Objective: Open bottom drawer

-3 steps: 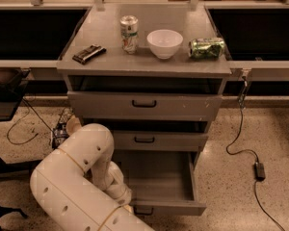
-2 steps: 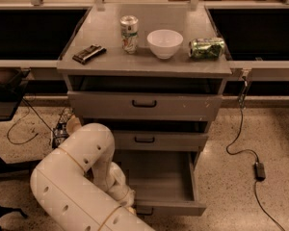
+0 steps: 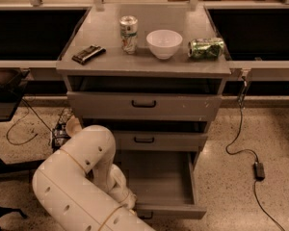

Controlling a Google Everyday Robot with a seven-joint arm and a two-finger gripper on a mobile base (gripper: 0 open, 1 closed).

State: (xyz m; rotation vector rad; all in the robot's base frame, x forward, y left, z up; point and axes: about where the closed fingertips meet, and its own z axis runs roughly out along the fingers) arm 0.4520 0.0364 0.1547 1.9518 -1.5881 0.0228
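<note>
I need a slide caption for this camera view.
The bottom drawer stands pulled open, with the gripper low at its handle.

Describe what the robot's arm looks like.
The arm is thick, rounded, cream-white tubing in bulky segments, with thin seam lines and small dark dots along the shells. Its end effector sits low at the bottom drawer's front, mostly hidden.

Three drawers (image 3: pixel 143 105) (image 3: pixel 143 139) (image 3: pixel 164 177), two cans (image 3: pixel 129 33) (image 3: pixel 206 48), one bowl (image 3: pixel 164 43), one dark packet (image 3: pixel 88 54), one gripper (image 3: pixel 130 202) low at the bottom drawer (image 3: pixel 176 211) front.
</note>
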